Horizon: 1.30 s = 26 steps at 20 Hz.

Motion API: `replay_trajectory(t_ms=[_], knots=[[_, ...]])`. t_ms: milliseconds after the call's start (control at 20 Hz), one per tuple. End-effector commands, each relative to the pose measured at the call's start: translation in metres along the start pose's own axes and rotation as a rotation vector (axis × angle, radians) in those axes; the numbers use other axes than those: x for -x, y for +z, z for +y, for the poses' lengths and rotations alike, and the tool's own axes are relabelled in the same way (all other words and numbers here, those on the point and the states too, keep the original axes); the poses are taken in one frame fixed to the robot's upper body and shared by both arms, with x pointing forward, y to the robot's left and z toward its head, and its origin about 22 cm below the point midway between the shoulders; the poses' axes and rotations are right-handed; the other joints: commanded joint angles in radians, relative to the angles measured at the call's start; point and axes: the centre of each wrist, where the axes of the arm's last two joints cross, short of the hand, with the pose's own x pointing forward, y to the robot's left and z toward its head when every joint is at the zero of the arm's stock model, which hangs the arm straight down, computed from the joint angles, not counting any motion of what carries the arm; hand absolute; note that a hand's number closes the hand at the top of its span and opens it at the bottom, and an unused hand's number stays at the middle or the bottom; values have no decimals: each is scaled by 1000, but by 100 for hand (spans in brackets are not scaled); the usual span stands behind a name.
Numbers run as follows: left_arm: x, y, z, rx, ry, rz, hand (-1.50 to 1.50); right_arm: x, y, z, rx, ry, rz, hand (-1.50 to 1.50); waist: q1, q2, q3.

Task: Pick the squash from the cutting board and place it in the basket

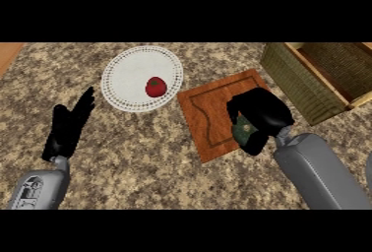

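A dark green squash [242,128] lies on the wooden cutting board [210,106] near the board's right edge. My right hand [263,110] is over it with fingers curled round it, so only a small green patch shows. The olive woven basket [305,81] with a wooden rim stands at the upper right, just beyond the board. My left hand [71,123] rests open at the left, fingers pointing up, apart from everything.
A white lace-edged plate [131,69] lies left of the board with a red tomato [155,86] on it. The speckled granite counter [145,162] extends toward me. A strip of wooden surface [9,54] shows at the top left corner.
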Motion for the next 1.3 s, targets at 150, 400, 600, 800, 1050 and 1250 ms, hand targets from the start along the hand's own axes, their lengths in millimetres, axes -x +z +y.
replay_trajectory(t_ms=[150,400,600,800,1050,1250], knots=[[1,1,4,-10,-16,1,0,-77,0,-64,145,-315,31,150,-10,0,4],[3,5,5,6,2,-1,0,-77,29,-143,346,-537,-7,150,-4,-7,4],[18,10,2,-5,-5,-5,0,-87,58,-202,451,-571,23,150,-6,-3,3],[7,7,-12,-20,1,1,0,-93,79,-255,498,-579,55,150,-3,2,4],[-1,6,3,0,-16,-15,0,-84,81,-307,568,-611,110,150,5,6,4],[9,2,2,2,-4,-17,0,-73,79,-335,589,-575,173,150,5,9,3]])
